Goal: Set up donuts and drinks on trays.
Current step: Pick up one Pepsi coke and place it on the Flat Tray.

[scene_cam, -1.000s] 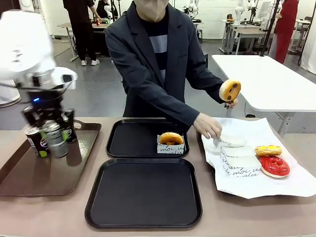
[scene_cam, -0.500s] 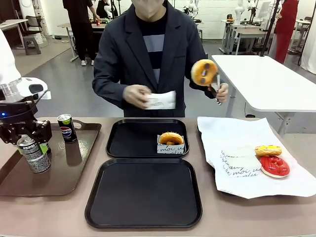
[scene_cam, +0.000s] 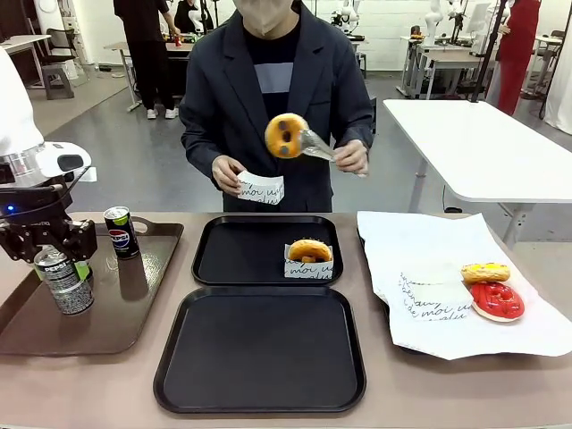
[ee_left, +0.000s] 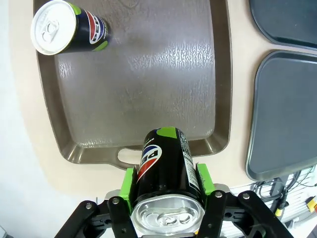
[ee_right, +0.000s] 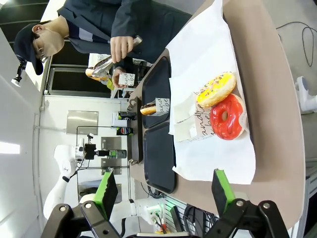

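Gripping a Pepsi can (scene_cam: 64,284) between its green pads, the left gripper (ee_left: 166,182) is clenched around the can's upper half. It sits at the table's nine o'clock side, over the near part of a brown handled tray (scene_cam: 134,304). Whether the can's base touches that tray is unclear. A second Pepsi can (scene_cam: 119,232) stands upright on the same tray, at one o'clock from the held can and apart from it.

Two black trays lie mid-table, the far black tray (scene_cam: 237,255) at twelve o'clock of the near black tray (scene_cam: 259,349). A sleeved donut (scene_cam: 309,255) sits in the far tray's four o'clock corner.

Beyond them a person lifts a golden donut (scene_cam: 286,136) in tongs (scene_cam: 317,146) with one hand and holds a paper sleeve (scene_cam: 259,188) in the other.

At three o'clock, a white paper sheet (scene_cam: 420,259) carries a yellow-iced donut (scene_cam: 485,272) and a red-iced donut (scene_cam: 496,300), touching.

The right gripper (ee_right: 163,191) is released, with its pads spread wide.
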Controlling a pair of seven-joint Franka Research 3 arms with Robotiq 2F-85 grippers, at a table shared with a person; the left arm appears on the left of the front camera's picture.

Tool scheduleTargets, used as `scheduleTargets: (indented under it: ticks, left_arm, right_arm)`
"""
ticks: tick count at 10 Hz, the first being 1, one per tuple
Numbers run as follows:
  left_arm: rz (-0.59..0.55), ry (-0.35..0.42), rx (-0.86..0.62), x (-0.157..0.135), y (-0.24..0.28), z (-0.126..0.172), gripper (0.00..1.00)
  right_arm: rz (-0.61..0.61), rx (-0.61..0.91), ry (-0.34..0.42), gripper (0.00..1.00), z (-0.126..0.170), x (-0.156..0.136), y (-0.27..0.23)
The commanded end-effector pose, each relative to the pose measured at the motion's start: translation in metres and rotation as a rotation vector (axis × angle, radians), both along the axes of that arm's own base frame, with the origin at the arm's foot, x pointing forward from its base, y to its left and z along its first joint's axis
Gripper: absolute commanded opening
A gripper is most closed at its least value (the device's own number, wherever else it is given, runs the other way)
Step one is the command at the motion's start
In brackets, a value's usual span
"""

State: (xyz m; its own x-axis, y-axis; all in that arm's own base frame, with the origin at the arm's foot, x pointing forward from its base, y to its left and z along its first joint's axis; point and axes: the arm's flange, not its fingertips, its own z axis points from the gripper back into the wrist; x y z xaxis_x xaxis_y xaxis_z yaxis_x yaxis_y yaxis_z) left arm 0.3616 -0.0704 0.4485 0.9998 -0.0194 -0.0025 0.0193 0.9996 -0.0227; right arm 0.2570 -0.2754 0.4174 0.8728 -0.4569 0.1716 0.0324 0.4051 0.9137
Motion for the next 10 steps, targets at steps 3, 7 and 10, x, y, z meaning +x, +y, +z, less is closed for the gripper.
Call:
scheduleTargets:
  ticks: [3, 7, 10]
  left_arm:
    - [0.029, -0.019, 0.022, 0.022, -0.018, 0.015, 0.59]
    - [0.010, -0.082, -0.040, 0.085, -0.079, 0.042, 0.59]
    - [0.002, -0.084, -0.170, 0.136, -0.111, 0.030, 0.59]
  right_arm:
    - [0.010, 0.003, 0.005, 1.00, 0.000, -0.001, -0.001]
    - [0.010, 0.003, 0.005, 1.00, 0.000, -0.001, -0.001]
    - [0.010, 0.003, 0.005, 1.00, 0.000, -0.001, -0.001]
